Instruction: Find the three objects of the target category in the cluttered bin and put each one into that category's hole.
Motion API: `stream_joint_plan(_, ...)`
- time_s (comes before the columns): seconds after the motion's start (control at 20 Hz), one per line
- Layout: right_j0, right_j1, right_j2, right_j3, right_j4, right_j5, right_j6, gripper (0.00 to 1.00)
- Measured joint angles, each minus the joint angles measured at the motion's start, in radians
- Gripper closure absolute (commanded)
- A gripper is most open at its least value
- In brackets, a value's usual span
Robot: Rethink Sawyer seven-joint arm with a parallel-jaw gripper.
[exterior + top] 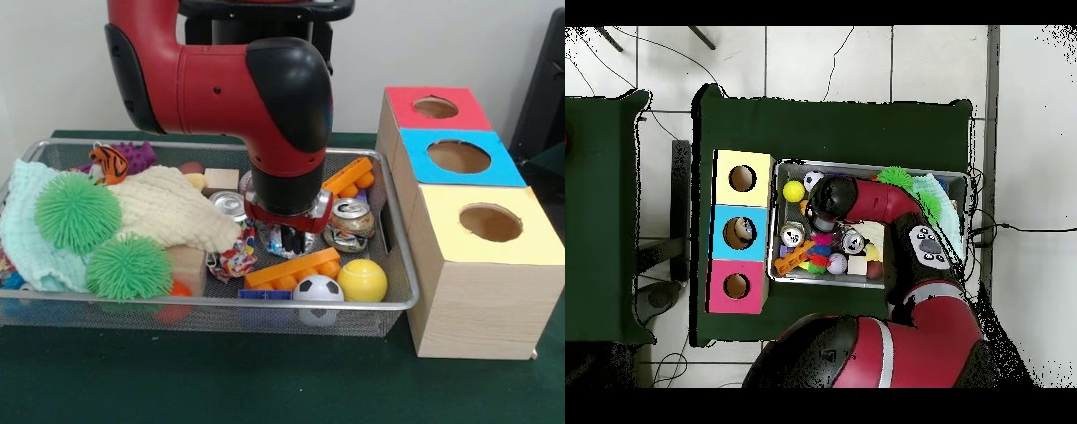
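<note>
Reaching down into the wire-mesh bin point(393, 296), the red and black arm holds its gripper point(287, 237) low among the clutter at the tray's middle. The wrist hides the fingertips, so I cannot tell whether the jaws stand apart or are clamped on anything.

Which category is the target is not shown. Two dented silver drink cans are the nearest candidates: one can point(350, 223) lies at the gripper's three o'clock, the other point(230, 205) at its ten o'clock, both just beside it. That low posture suggests the arm is working on one of them or on something hidden beneath the wrist.

An orange toy brick point(293, 268) lies at six o'clock, with a small soccer ball point(318, 290) and a yellow ball point(362, 280) beyond it against the near rim. Two green spiky balls point(78, 212) rest on a pale knitted cloth point(172, 208) at nine o'clock.

The wooden box with red point(436, 108), blue point(458, 156) and yellow point(491, 223) holed tops stands touching the bin at three o'clock, close for a short carry.
</note>
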State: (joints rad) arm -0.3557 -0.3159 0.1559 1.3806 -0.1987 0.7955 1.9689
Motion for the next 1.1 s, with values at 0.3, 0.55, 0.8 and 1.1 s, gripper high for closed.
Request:
stream_joint_plan(0.3,0.000,0.001,0.013,0.011,0.017,0.046,0.000,1.00)
stream_joint_plan(0.55,0.000,0.003,0.013,0.018,0.017,0.067,0.000,1.00)
stream_joint_plan(0.8,0.002,0.003,0.013,0.017,0.017,0.070,0.000,0.00)
stream_joint_plan(1.1,0.014,0.009,0.013,0.011,0.015,0.070,0.000,0.00)
